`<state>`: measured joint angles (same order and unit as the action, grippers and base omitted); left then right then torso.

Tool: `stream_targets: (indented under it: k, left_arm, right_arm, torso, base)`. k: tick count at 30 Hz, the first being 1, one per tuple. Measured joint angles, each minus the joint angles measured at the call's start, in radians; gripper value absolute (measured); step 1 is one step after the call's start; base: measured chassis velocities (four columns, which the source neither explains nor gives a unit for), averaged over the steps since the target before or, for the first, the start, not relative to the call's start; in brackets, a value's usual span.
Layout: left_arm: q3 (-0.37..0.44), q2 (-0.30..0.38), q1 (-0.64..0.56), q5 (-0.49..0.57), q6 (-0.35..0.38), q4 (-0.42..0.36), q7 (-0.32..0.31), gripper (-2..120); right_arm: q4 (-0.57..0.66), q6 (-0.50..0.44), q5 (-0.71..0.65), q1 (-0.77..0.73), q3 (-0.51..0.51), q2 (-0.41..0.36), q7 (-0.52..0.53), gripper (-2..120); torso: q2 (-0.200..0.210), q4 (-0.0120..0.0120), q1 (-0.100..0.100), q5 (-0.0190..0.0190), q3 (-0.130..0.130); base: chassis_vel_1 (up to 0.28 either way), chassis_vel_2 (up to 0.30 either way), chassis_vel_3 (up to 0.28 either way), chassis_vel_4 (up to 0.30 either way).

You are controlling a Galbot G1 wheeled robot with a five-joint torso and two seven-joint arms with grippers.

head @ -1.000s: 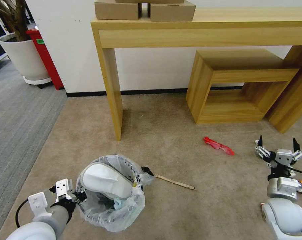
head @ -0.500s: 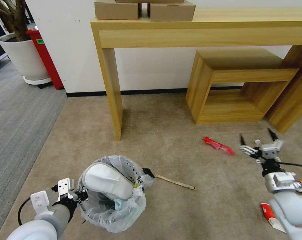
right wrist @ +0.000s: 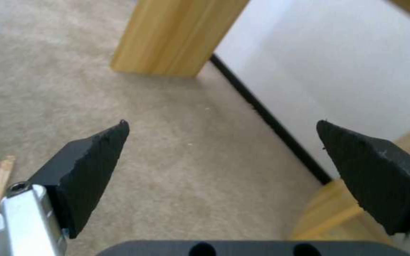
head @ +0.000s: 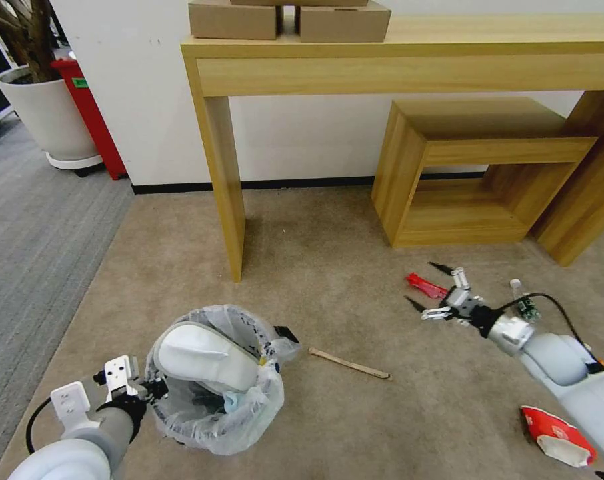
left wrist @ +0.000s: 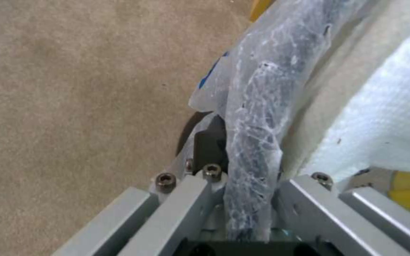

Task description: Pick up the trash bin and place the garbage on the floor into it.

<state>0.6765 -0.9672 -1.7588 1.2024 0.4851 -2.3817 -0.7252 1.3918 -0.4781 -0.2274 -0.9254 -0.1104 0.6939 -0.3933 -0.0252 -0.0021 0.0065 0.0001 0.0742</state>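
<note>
The trash bin (head: 212,407), lined with a crinkled clear bag, sits at the lower left with a white slipper (head: 202,357) lying across its top. My left gripper (head: 152,390) is shut on the bin's bagged rim (left wrist: 257,106), close up in the left wrist view beside the slipper (left wrist: 380,117). My right gripper (head: 423,285) is open, reaching out low over the red wrapper (head: 419,283) on the carpet. A wooden stick (head: 349,363) lies between bin and wrapper. A small bottle (head: 523,303) and a crushed red-white cup (head: 559,437) lie on the right. The right wrist view shows the open gripper (right wrist: 221,124) and the stick's end (right wrist: 1,177).
A wooden console table stands ahead, its leg (head: 225,187) close behind the bin, with cardboard boxes (head: 289,20) on top. A low wooden shelf unit (head: 475,173) stands at the right against the wall. A white planter (head: 45,113) and a red object (head: 89,113) are far left.
My right arm has swung forward and left, from the right edge to over the red wrapper, uncovering the cup. The bin and left gripper have shifted slightly left.
</note>
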Motion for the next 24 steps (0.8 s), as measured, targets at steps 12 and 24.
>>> stream_targets:
  k: [12,24]
  left_arm:
    - [-0.002,0.022,0.018,0.012,-0.016,0.035,-0.016,0]
    - [-0.019,0.038,0.022,0.009,-0.021,0.055,-0.028,0]
  right_arm:
    - [-0.048,0.201,0.109,0.365,0.461,-0.021,0.063,100]
    - [-0.144,0.351,0.081,0.559,0.782,0.079,0.123,100]
  torso:
    - [0.000,0.0000,0.000,-0.0003,0.000]
    - [0.000,0.0000,0.000,-0.0001,0.000]
  base:
    - [0.000,0.000,0.000,0.000]
    - [0.000,0.000,0.000,0.000]
